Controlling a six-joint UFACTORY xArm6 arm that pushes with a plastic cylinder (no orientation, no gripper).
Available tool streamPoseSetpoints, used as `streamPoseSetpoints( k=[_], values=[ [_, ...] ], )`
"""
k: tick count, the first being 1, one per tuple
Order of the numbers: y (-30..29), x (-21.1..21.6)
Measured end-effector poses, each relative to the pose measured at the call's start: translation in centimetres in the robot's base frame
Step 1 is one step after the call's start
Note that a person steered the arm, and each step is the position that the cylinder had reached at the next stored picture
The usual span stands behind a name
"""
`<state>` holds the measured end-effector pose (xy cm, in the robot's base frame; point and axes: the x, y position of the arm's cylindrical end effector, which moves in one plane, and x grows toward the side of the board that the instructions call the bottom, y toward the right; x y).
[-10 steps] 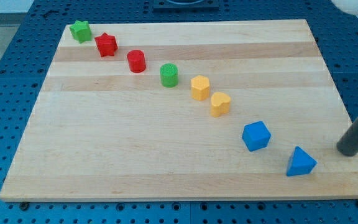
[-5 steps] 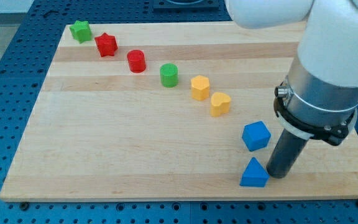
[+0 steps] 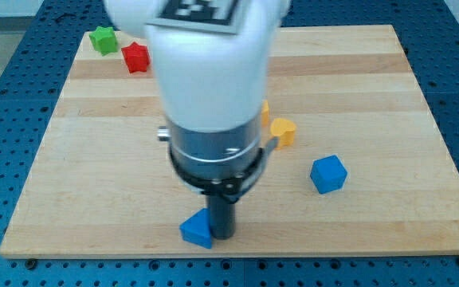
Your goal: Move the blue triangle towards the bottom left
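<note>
The blue triangle (image 3: 197,229) lies near the board's bottom edge, left of the middle. My tip (image 3: 222,236) stands right against its right side, touching it. The arm's white body rises above the tip and hides the middle of the board. The blue cube (image 3: 328,174) sits apart to the right.
A green star (image 3: 101,39) and a red star (image 3: 136,57) sit at the top left. A yellow heart-shaped block (image 3: 284,131) shows just right of the arm, with another yellow block (image 3: 264,107) half hidden above it. The wooden board (image 3: 389,80) has a blue pegboard around it.
The rod has swept left along the bottom of the board, pushing the blue triangle from the bottom right to left of the middle. The arm now covers the red and green cylinders.
</note>
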<state>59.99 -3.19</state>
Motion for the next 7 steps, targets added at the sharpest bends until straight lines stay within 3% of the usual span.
streamPoseSetpoints(
  k=[3, 7],
  values=[
    [4.7, 0.8],
    [-0.5, 1.9]
  ],
)
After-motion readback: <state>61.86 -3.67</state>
